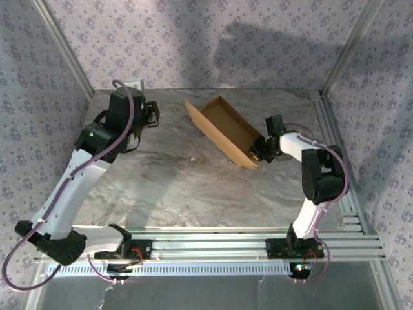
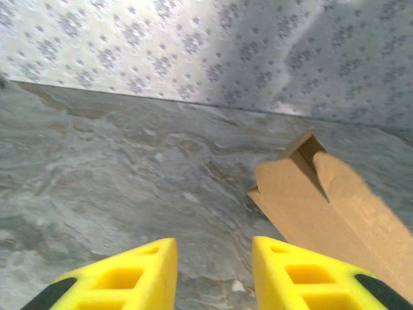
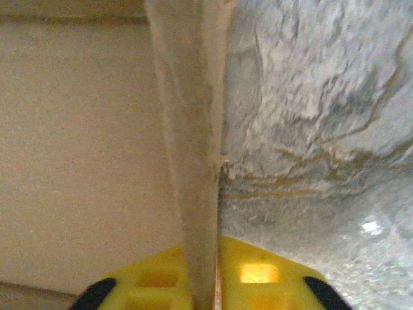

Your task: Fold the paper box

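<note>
Sitting askew at far centre-right of tabletop (image 1: 181, 187), paper box (image 1: 222, 129) looks light, thin-walled, easily creased; best held on a wall beside a fold. Right fingers (image 3: 258, 274) pinch 1 side wall at its near end. Left fingers (image 2: 129, 274) parted, empty, near the other end.

Matt brown cardboard paper box (image 1: 226, 129) (fibrous cut edge) on smooth marbled table (image 1: 181, 187)

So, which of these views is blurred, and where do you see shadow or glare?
Top external view: sharp, with dark shadows on the patterned back wall. Left wrist view: glare whitens the wall's top; the plain brown cardboard box looks soft. Right wrist view: the box wall gripped by the right tool is close and blurred.
</note>
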Motion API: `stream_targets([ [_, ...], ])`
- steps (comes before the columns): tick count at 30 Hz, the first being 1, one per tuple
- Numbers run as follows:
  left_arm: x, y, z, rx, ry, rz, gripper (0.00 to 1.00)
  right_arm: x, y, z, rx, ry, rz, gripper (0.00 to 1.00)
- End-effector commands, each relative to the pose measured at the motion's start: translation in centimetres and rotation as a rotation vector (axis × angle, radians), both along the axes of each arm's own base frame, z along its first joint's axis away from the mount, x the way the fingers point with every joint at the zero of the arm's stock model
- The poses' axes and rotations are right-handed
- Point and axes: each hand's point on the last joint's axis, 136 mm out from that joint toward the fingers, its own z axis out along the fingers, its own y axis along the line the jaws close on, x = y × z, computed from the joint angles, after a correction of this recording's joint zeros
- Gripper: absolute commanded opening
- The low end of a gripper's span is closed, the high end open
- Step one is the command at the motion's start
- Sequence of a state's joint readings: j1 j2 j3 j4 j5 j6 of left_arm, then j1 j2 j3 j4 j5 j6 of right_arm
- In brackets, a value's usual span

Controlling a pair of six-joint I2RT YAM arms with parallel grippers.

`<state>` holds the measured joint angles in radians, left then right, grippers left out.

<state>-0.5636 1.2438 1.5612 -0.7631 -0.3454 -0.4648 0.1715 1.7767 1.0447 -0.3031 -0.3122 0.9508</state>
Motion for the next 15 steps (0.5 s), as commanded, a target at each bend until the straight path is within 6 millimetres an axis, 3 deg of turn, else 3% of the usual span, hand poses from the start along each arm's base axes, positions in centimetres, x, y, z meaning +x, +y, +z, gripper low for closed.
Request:
stream_targets([
  [1, -0.5, -3.2, -4.5, -0.051, 0.123, -0.102, 0.33, 0.8, 2.2, 2.7, 0.091, -0.072, -0.140, 0.23],
  [4, -1.3, -4.6, -6.6, -0.091, 0.161, -0.149, 0.33, 0.1, 1.9, 4.5, 0.008, -0.111, -0.180, 0.36],
  [8, -2.6, -5.8, -8.7, -0.079, 0.208, -0.189, 0.33, -0.4, 1.5, 6.2, -0.030, -0.141, -0.196, 0.46],
  [12, -3.9, -6.2, -8.6, -0.082, 0.198, -0.213, 0.33, -0.4, 0.9, 9.4, -0.090, -0.220, -0.139, 0.52],
  [15, -5.1, -6.6, -7.7, -0.059, 0.176, -0.231, 0.33, 0.2, -0.7, 13.5, -0.238, -0.320, -0.043, 0.66],
])
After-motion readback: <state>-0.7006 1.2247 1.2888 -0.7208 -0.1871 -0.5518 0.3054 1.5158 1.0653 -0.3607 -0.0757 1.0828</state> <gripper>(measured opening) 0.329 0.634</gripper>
